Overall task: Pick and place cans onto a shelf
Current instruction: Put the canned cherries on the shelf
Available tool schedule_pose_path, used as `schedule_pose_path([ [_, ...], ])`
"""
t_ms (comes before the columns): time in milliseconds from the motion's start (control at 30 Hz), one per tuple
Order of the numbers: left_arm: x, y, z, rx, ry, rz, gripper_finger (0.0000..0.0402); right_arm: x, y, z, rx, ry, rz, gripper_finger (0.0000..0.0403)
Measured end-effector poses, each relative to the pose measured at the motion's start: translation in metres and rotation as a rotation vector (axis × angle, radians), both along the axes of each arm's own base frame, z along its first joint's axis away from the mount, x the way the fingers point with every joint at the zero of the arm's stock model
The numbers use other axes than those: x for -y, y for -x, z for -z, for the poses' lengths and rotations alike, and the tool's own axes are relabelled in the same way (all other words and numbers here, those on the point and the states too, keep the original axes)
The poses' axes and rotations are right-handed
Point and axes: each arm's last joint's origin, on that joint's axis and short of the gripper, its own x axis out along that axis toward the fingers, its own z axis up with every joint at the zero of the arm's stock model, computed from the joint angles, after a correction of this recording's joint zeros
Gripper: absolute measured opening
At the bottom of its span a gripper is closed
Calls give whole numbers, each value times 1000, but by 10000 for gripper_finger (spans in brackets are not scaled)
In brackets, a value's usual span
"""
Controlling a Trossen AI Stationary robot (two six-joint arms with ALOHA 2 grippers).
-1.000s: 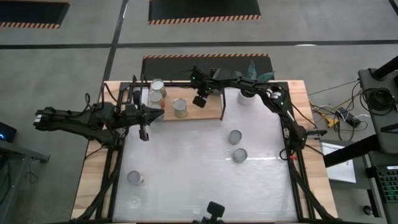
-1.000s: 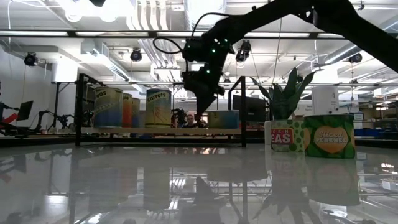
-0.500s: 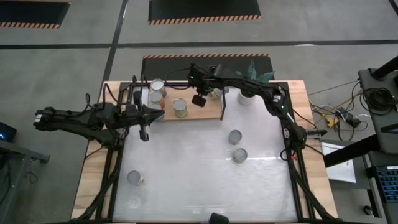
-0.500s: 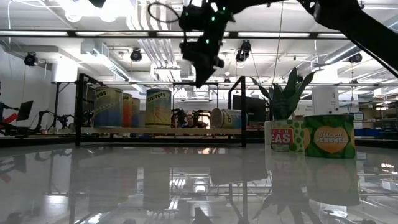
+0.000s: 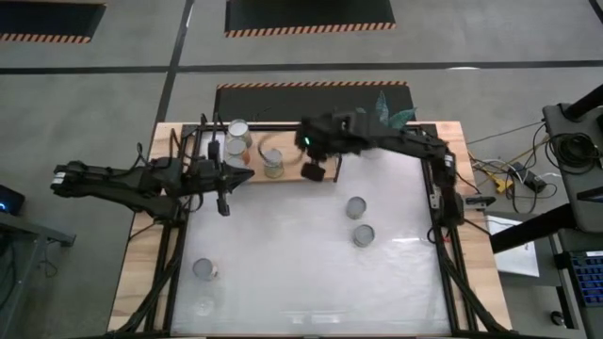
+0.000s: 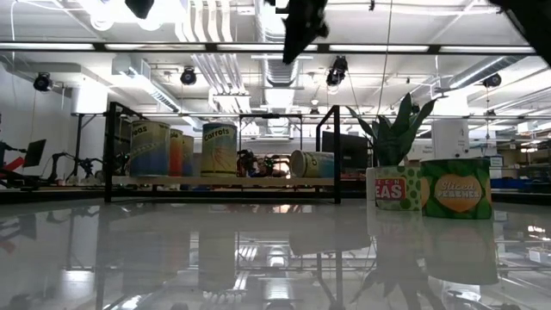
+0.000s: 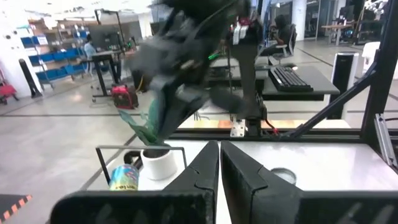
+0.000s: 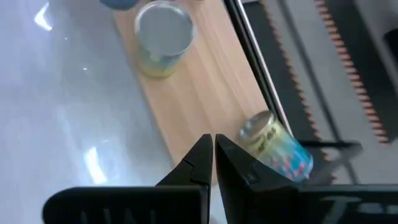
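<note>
the right gripper (image 5: 312, 171) hangs above the near edge of the shelf (image 8: 205, 99), its jaws pressed fully together and holding nothing. just beyond its fingertips, a can (image 8: 275, 147) lies tipped on its side on the wooden board, against the black frame; a second can (image 8: 163, 37) stands upright farther off from the jaws along the same board. the left gripper (image 5: 223, 201) waits beside the shelf's other end, jaws also closed and empty. three more cans sit on the white table (image 5: 283, 273), two nearest the right arm (image 5: 355, 207). i judge a placement is just finished, badly. the next move calls for opening the jaws and either righting the fallen can or reaching back to a table can.
</note>
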Motion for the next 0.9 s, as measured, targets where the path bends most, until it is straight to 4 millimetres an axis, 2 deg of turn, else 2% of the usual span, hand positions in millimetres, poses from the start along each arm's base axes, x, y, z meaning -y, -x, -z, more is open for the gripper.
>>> schedule_pose_path([
  [200,2,-26,-1,-67,31,-3,0,-68,35,-5,39,80,-32,8],
  [367,0,-64,-3,-244,7,-29,0,-102,75,-6,165,62,-93,8],
  [500,-16,-102,-10,-396,-62,-73,0,-110,106,-1,285,49,-115,8],
  [667,-56,-155,-6,-528,-49,-56,0,-109,136,8,410,55,-162,8],
  [733,-77,-173,2,-555,-29,-48,0,-107,146,10,459,66,-178,8],
  [900,-124,-204,37,-596,17,-110,0,-102,164,15,533,114,-229,8],
])
